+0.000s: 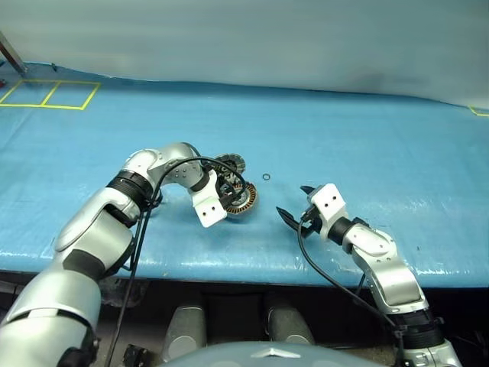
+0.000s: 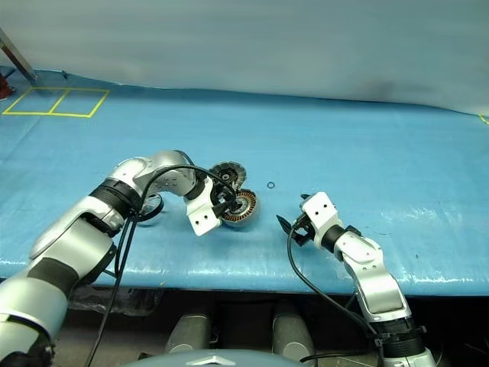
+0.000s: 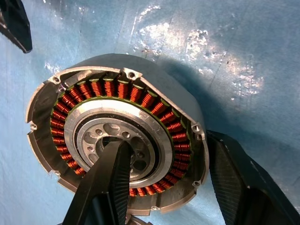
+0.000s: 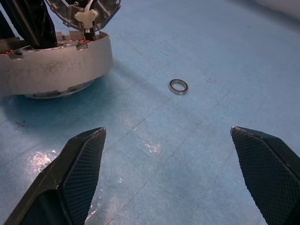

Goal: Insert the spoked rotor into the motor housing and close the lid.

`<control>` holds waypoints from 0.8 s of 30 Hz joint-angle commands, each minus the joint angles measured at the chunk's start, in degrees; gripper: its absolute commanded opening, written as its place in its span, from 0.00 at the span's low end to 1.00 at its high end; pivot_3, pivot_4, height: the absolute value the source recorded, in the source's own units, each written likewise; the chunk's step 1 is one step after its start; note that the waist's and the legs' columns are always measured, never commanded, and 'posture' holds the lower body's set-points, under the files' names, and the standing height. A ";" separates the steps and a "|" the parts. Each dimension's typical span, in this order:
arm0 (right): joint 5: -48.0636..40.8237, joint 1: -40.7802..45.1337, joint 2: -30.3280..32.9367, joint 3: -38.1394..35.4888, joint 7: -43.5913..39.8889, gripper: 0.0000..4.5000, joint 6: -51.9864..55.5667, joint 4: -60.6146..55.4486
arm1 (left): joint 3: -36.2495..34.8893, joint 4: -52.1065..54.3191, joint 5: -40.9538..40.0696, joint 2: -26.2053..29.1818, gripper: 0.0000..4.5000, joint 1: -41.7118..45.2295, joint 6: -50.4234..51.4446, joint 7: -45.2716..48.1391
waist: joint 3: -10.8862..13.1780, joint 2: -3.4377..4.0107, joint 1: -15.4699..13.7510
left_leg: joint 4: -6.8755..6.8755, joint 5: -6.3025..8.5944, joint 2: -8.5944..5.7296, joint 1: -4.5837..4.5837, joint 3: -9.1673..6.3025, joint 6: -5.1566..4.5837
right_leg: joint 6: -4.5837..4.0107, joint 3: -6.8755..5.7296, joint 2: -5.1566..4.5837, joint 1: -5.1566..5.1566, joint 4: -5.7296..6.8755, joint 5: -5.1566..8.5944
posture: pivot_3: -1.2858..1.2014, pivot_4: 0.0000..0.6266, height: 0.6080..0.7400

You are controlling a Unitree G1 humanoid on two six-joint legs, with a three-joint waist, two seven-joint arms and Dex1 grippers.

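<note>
The motor housing (image 3: 117, 79) shows its copper winding ring around a silver hub and sits tilted on the blue table (image 1: 367, 153). My left gripper (image 3: 164, 140) is shut on it, with one finger in the hub and the other outside the wall. The lid (image 1: 229, 163) stands open behind the housing, at its rim. A thin dark ring (image 2: 150, 206), mostly hidden under my left forearm, may be the spoked rotor. My right gripper (image 1: 294, 202) hangs open and empty just right of the housing, low over the table.
A tiny plain ring (image 4: 178, 86) lies on the table between the housing and the right gripper, a little farther back. Yellow tape squares (image 1: 50, 94) mark the far left corner. The table's front edge (image 1: 252, 271) runs close below both grippers.
</note>
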State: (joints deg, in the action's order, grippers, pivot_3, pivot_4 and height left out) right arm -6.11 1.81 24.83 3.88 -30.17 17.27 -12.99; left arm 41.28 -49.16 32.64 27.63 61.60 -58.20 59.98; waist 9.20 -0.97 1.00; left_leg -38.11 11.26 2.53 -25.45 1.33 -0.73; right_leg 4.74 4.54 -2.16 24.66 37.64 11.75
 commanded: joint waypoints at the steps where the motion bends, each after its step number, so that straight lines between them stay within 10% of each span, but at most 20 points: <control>1: -0.80 -0.29 -0.26 -1.94 0.71 1.00 -1.59 -2.45 | -0.08 -0.31 -0.72 -0.70 0.47 2.43 -1.49 0.32 | 0.00 0.00 0.00 | 0.00 0.00 0.00 0.00 0.00 0.00 | 0.00 0.00 0.00 0.00 0.00 0.00 | 0.52 0.24 1.00; 7: -0.72 -0.57 -0.46 -2.24 1.18 1.00 -1.83 -2.47 | 1.22 -1.45 -0.77 -1.75 0.47 2.97 -2.03 2.68 | 0.00 -0.01 0.04 | 0.00 0.00 0.00 0.00 0.00 0.00 | 0.00 0.00 0.00 0.00 0.00 0.00 | 0.52 0.24 1.00; 12: -0.57 -0.11 -0.66 -2.49 1.52 1.00 -2.04 -2.07 | -0.09 -0.84 -1.49 -1.41 0.83 2.55 -1.57 1.96 | 0.00 -0.01 0.15 | 0.01 0.00 0.00 0.01 -0.01 0.00 | 0.00 0.00 0.00 0.00 0.00 0.00 | 0.52 0.24 1.00; 24: -1.19 2.63 -1.65 -1.59 0.57 1.00 -2.66 0.85 | -5.84 10.07 -16.70 6.76 0.83 -3.76 5.48 8.75 | 0.00 -0.01 0.52 | 0.06 0.00 0.03 0.05 -0.01 0.00 | -0.03 0.00 0.00 -0.02 0.01 0.00 | 0.52 0.24 1.00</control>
State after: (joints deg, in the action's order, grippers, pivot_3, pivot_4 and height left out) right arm -6.15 3.59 23.42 3.03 -29.28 16.18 -11.63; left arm 38.00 -42.64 20.61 33.06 58.88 -55.66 66.58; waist 9.20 -0.98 1.52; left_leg -38.04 11.26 2.55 -25.39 1.32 -0.73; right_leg 4.71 4.53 -2.16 24.64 37.66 11.76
